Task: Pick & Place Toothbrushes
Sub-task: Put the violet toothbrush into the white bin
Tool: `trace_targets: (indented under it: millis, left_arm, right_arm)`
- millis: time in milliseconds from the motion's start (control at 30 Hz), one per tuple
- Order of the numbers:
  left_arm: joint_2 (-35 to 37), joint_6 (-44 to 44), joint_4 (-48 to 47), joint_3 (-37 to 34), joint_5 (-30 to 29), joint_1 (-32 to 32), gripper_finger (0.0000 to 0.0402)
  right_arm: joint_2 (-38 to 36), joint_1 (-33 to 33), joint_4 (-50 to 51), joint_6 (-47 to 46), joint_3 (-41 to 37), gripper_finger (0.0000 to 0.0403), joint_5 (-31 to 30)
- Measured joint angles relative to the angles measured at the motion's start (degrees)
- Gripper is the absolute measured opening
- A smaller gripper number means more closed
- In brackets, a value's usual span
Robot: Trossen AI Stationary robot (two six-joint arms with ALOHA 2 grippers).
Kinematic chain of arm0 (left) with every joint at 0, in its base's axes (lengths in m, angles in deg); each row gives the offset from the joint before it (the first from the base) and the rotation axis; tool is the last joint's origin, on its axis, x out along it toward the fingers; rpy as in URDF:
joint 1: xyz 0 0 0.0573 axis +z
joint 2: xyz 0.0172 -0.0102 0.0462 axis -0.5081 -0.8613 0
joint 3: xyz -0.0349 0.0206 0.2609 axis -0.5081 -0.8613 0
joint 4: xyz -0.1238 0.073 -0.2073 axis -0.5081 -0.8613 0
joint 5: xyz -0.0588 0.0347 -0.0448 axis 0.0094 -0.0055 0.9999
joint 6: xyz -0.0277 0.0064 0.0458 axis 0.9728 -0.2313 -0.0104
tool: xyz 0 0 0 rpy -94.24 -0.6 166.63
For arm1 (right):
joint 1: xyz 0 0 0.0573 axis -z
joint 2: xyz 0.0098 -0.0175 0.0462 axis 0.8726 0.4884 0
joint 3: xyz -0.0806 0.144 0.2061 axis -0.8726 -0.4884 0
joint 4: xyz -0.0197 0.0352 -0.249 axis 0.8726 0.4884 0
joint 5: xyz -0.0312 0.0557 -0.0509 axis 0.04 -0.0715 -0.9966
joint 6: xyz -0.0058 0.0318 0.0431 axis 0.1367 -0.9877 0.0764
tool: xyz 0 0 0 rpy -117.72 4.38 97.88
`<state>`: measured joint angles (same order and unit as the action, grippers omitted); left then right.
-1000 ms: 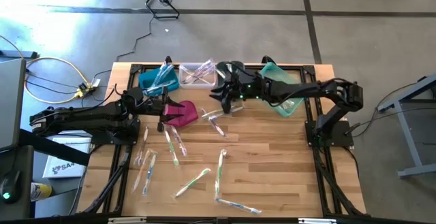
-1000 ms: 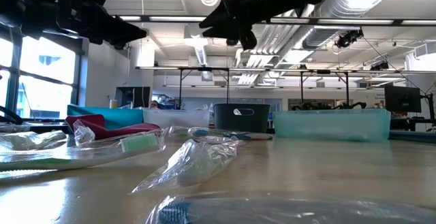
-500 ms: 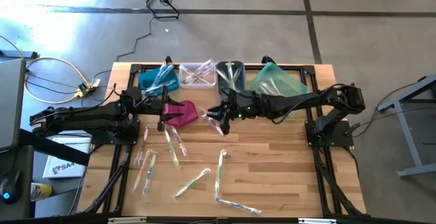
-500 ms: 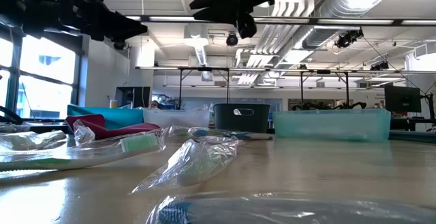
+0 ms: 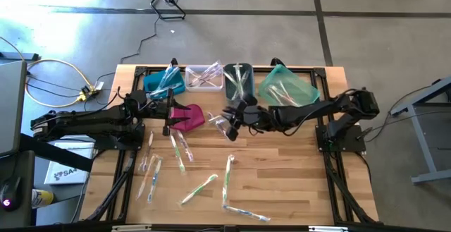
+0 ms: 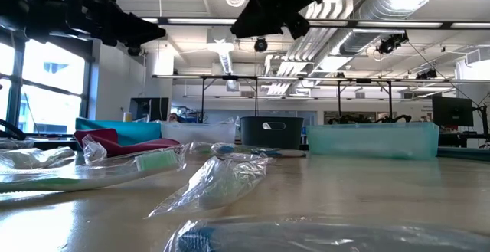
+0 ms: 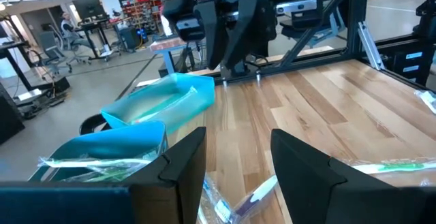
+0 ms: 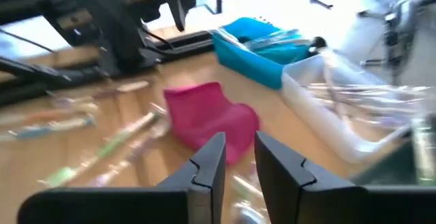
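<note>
Right gripper point(image 5: 232, 121) lowered over toothbrushes point(image 5: 224, 126)

Four bins point(image 5: 204, 77) stand in a row along the desk point(image 5: 282, 168) edge farthest from me, holding toothbrushes. Just in front of that row lies the pouch point(image 5: 186, 117), with the left gripper point(image 5: 168, 118) beside it. More toothbrushes point(image 5: 199, 189) lie scattered nearer me than the pouch.

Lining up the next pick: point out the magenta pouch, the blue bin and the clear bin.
magenta pouch point(image 5: 187, 117), high view, middle of its top face.
blue bin point(image 5: 156, 85), high view, its left wall.
clear bin point(image 5: 192, 70), high view, its far rim.
</note>
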<state>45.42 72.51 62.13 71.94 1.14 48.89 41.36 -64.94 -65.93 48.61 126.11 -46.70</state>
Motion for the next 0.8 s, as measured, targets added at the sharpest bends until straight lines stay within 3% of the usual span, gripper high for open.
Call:
trace_targets:
  millis: [367, 533, 700, 800]
  left_arm:
    - [-0.01, 0.0, -0.01, -0.02, -1.16, 0.02, 0.0159]
    - [0.02, 0.0, 0.05, -0.02, -1.3, 0.02, 0.0159]
    - [0.0, 0.0, 0.02, -0.02, -1.36, 0.02, 0.0159]
    - [-0.01, 0.0, 0.02, -0.02, -1.4, 0.02, 0.0159]
  right_arm:
    - [-5.89, -4.59, 15.32, -6.94, 0.01, 0.0031, -1.45]
    - [-6.34, -6.58, 17.01, -7.17, 0.0, 0.0014, -1.28]
    - [-6.0, -6.98, 17.18, -7.32, 0.02, 0.0003, 4.32]
    - [-5.9, -6.97, 17.15, -10.46, 0.0, 0.0003, 4.58]
